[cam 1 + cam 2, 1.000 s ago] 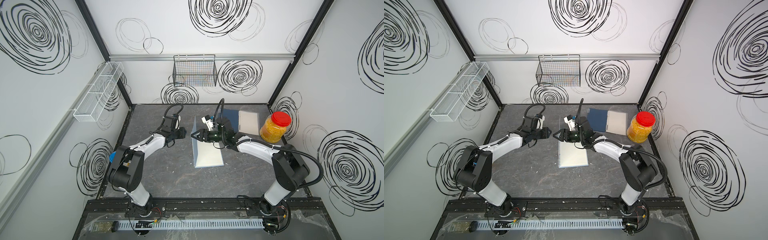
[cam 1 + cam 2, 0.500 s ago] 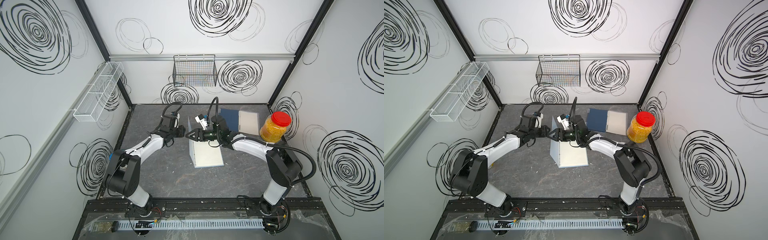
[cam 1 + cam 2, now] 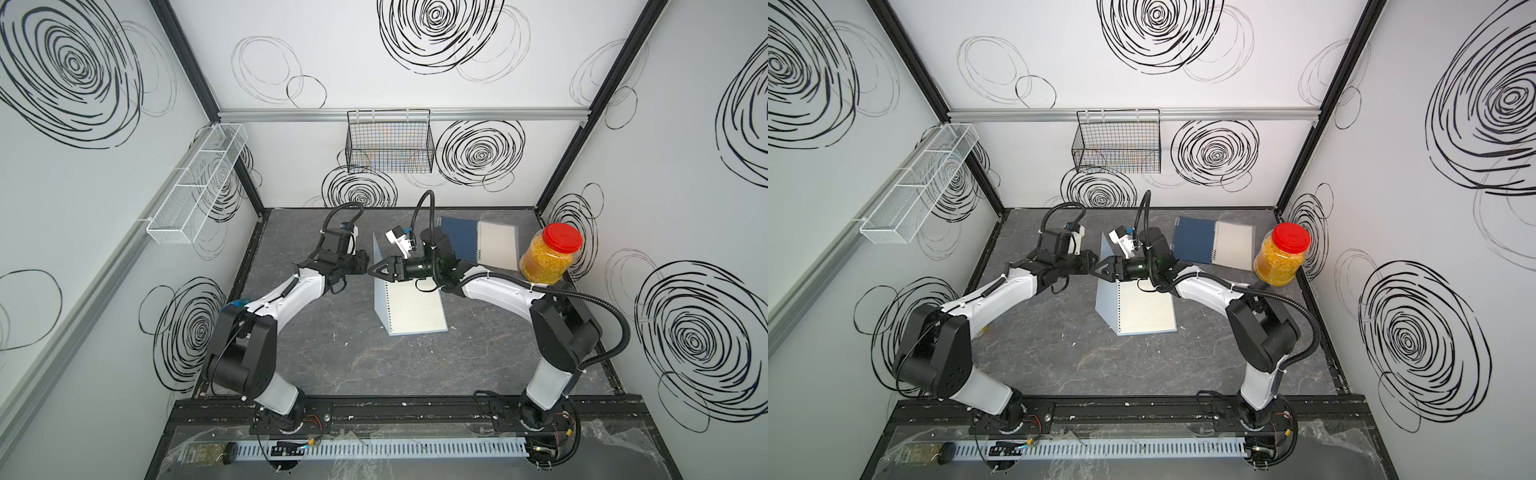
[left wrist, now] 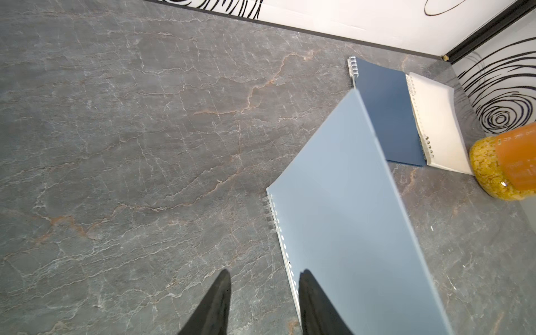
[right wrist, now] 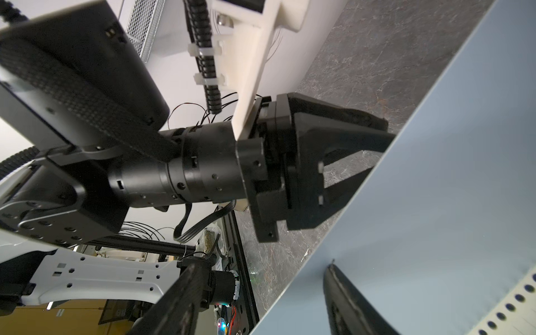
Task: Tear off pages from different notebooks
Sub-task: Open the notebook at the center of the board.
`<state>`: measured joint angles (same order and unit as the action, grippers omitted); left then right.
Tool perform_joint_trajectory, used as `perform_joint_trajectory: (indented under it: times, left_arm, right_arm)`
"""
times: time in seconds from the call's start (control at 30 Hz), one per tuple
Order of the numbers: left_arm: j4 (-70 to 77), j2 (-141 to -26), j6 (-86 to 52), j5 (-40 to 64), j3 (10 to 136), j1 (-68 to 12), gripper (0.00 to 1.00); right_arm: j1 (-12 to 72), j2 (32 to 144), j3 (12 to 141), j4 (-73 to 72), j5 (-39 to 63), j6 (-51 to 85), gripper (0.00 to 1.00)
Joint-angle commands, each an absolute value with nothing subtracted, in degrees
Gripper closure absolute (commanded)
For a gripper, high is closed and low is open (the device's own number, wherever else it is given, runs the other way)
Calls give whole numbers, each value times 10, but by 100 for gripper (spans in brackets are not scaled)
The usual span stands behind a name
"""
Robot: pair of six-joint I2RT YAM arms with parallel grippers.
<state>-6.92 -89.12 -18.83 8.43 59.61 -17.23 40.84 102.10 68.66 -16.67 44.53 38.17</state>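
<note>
Cover (image 3: 380, 299) prob. against R claw (image 3: 374, 269)

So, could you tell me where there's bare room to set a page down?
Widest bare stretch: the near half of the table, between the light blue notebook and the front rail. Also free: the far left corner beyond the left gripper. Crowded: the far right corner with navy notebook, frosted notebook and jar.

We found open notebook (image 3: 411, 305) at bench (image 3: 332, 353) centre, cover (image 3: 379, 270) standing up along its left side. Behind it, to right: second notebook (image 3: 461, 239), third notebook (image 3: 498, 245) beside it on right, jar (image 3: 548, 257) furthest right.
</note>
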Motion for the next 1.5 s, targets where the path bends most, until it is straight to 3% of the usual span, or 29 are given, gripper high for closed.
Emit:
perform_joint_trajectory:
  times: [0.0,0.47,0.73,0.9,1.2,1.47]
  left_arm:
    - [-63,-868,-182,83,616,-170,57]
    - [-99,-833,-156,-4,659,-142,57]
    - [-107,-812,-140,-39,678,-126,47]
    - [-90,-819,-158,0,666,-126,43]
    - [-86,-915,-179,9,678,-203,38]
    - [-73,-1028,-224,-17,700,-312,39]
  right_arm:
    - [416,1042,712,-168,468,369,31]
    - [394,1009,687,-124,410,337,31]
    - [342,947,666,-10,306,279,32]
    - [306,927,647,47,239,275,32]
    - [274,954,626,127,151,275,33]
    - [225,948,555,100,156,311,33]
